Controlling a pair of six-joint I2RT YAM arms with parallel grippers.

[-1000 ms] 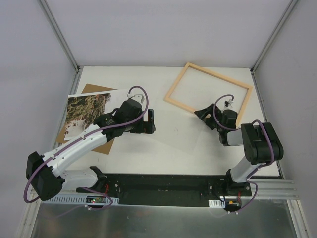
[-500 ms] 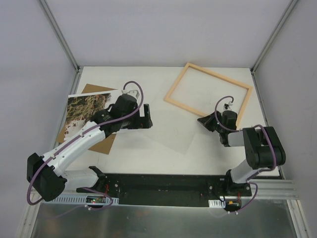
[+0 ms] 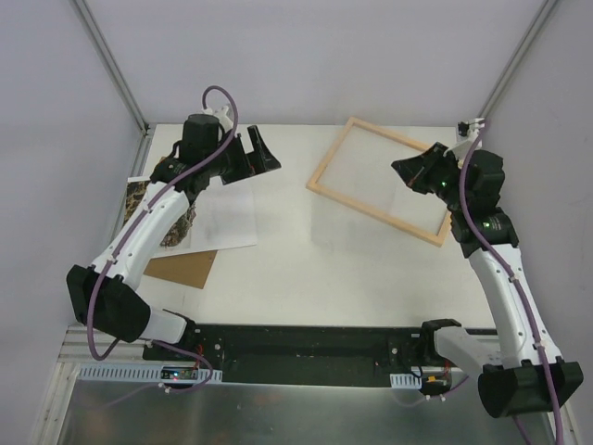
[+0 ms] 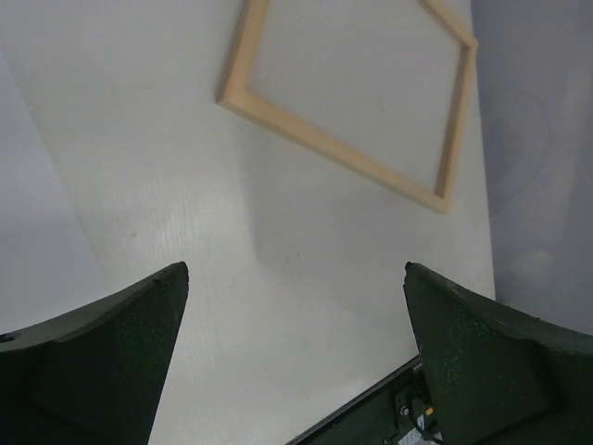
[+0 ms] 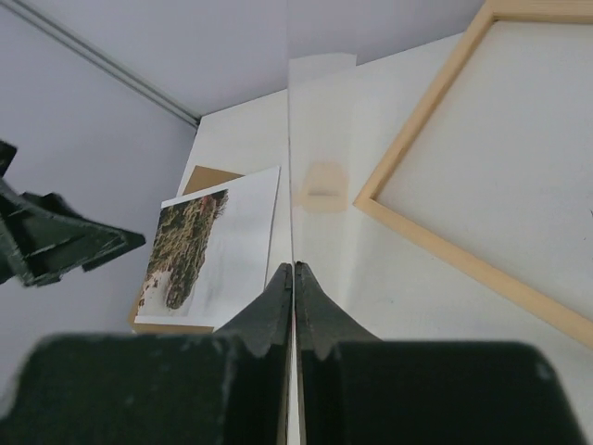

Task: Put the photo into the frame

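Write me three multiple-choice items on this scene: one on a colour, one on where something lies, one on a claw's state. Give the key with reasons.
1. The frame is made of:
A) light natural wood
B) black metal
C) red plastic

2. The photo lies:
A) inside the frame
B) partly on the brown board
C) leaning against the back wall

3. The left claw is:
A) shut on the photo
B) shut on the frame
C) open, holding nothing

Key:
1 A, because its narrow strips are pale wood.
2 B, because the print overlaps the board, well apart from the frame.
3 C, because it gapes wide in its wrist view and grips nothing.
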